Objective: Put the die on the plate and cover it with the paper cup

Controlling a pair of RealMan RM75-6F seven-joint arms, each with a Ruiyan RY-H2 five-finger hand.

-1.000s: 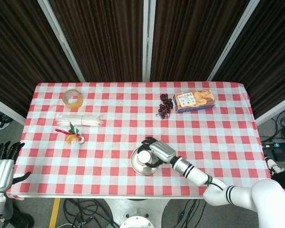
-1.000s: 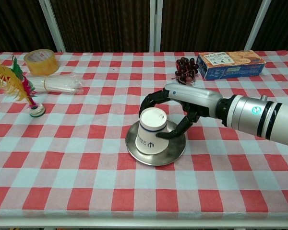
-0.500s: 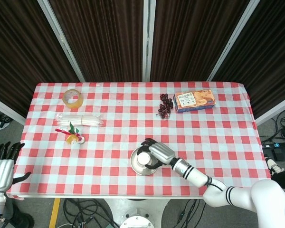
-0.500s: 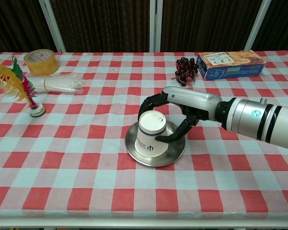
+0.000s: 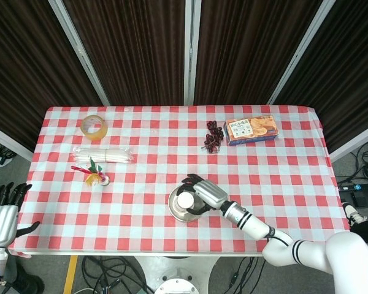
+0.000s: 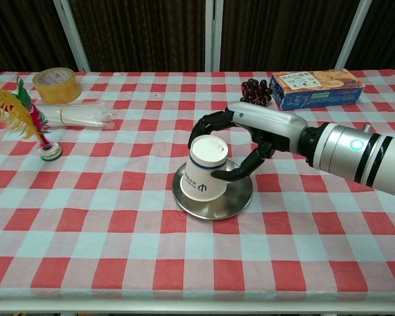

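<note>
Just dark logo on paper cup (image 6: 205,170)

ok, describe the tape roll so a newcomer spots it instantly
Go to the far left corner of the checkered table. The tape roll sits there, just behind the bag of straws. It is the only yellowish-brown ring, lying flat with an open centre.

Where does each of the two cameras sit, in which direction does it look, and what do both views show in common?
Head view: high above the table, looking steeply down; shows the right hand and arm, and the left hand off the table's left edge.
Chest view: low at the near edge, looking across the table toward the curtains; shows only the right hand and forearm.
Shared: the right hand holding the upturned paper cup on the plate, tape roll, biscuit box.
</note>
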